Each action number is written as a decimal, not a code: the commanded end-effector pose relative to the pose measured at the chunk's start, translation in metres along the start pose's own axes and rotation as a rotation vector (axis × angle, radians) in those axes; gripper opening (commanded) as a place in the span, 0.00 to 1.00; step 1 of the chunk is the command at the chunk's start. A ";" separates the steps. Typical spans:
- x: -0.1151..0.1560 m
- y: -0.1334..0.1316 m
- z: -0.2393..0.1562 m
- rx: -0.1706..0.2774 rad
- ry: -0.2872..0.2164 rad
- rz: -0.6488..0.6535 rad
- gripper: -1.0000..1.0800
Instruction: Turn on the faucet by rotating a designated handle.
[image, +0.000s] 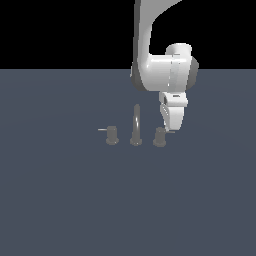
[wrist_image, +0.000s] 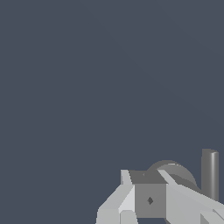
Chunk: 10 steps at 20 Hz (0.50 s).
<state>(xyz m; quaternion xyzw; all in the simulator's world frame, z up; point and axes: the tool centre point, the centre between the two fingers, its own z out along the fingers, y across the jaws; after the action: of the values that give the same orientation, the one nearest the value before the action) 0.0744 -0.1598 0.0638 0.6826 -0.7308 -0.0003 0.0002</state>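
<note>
Your gripper sits just beside the handle; its rod reaches the fingers. Open or clenched, you cannot tell; spout stands apart.

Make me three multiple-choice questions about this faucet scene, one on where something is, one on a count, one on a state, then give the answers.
1. In the exterior view, where does the end effector hang?
A. over the spout
B. by the handle on that view's right
C. by the handle on that view's left

2. How many stubby handles does the faucet have?
A. one
B. two
C. three

3. Which way does the lever rod of the handle by the end effector point in the exterior view?
A. straight up
B. toward that view's left
C. toward that view's right

Answers: 1 B, its tip sits just beside that handle. 2 B, one flanks the spout on each side. 3 C, the thin rod sticks out rightward.
</note>
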 end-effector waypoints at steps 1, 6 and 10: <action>0.000 0.000 0.000 0.000 0.000 0.000 0.00; 0.008 0.015 0.000 0.000 0.000 0.000 0.00; 0.015 0.027 0.000 0.001 0.000 0.001 0.00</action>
<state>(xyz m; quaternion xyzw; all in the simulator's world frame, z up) 0.0530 -0.1694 0.0638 0.6830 -0.7304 0.0007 -0.0009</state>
